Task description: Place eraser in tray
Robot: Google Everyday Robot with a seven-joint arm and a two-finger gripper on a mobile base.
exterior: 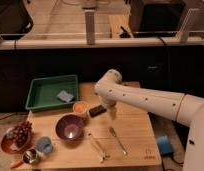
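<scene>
The eraser (97,111) is a small dark block just right of the orange cup (80,106). It sticks out to the left of my gripper (109,110), which hangs at the end of the white arm reaching in from the right. I cannot tell whether the eraser is held or lying on the table. The green tray (41,95) stands at the table's back left, with a pale blue-grey pad (66,95) in its right corner. The gripper is to the right of the tray and nearer the front.
A purple bowl (70,127) sits in front of the orange cup. A plate of grapes (19,135), a blue cup (44,145) and a metal cup (30,156) are at the front left. A yellow tool (97,148) and a utensil (117,140) lie at the front.
</scene>
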